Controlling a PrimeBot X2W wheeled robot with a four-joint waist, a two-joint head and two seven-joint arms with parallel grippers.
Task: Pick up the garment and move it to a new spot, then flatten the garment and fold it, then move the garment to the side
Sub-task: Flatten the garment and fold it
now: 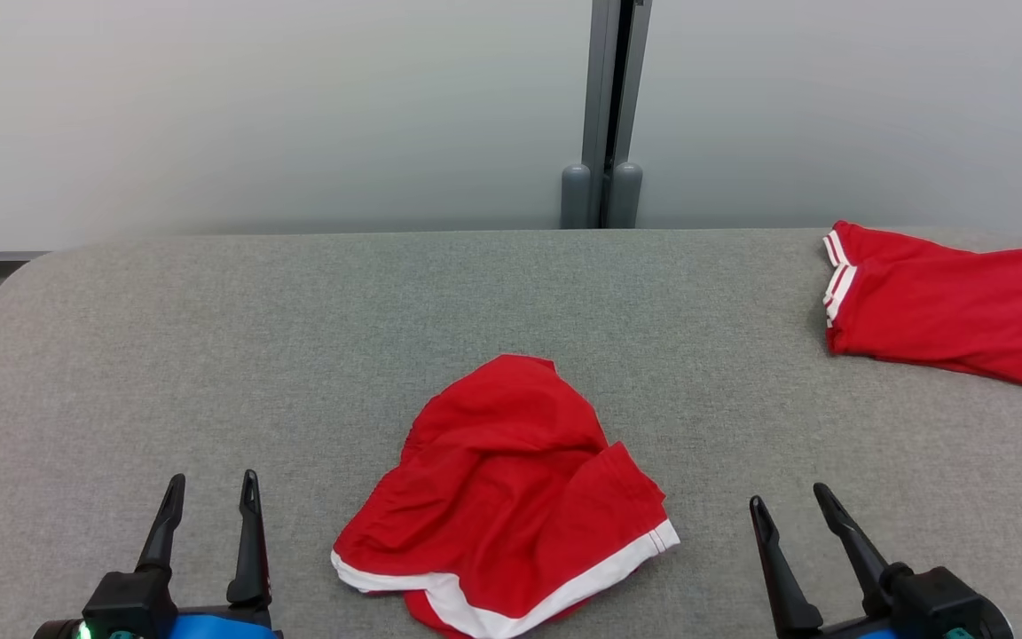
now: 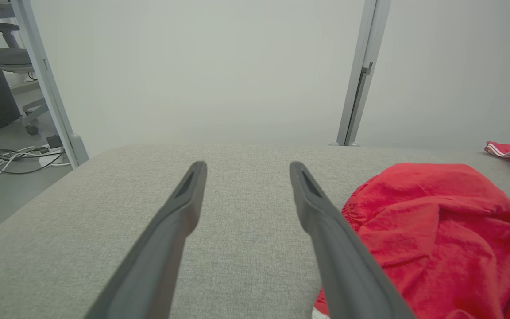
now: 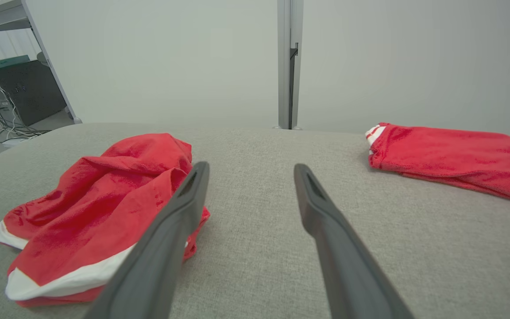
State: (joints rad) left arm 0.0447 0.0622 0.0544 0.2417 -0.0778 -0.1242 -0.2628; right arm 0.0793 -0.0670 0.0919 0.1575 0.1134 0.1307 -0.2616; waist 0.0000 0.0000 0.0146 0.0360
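The folded red garment (image 1: 955, 306) runs off the head view's right edge. The crumpled garment (image 1: 502, 506) is clipped by that view's bottom edge. In the left wrist view a finger (image 2: 339, 257) of the left gripper (image 2: 247, 165) hides its near corner.

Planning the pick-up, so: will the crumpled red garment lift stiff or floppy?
Probably floppy: the crumpled garment lies in soft folds, so it should sag when pinched. Likely light, thin cloth. Pushed, it may bunch on the textured table.

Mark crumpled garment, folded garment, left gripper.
crumpled garment (image 1: 511, 488), head view, middle of the wrinkled cloth.
folded garment (image 1: 955, 306), head view, flat top face.
left gripper (image 1: 213, 479), head view, midway between its fingertips.
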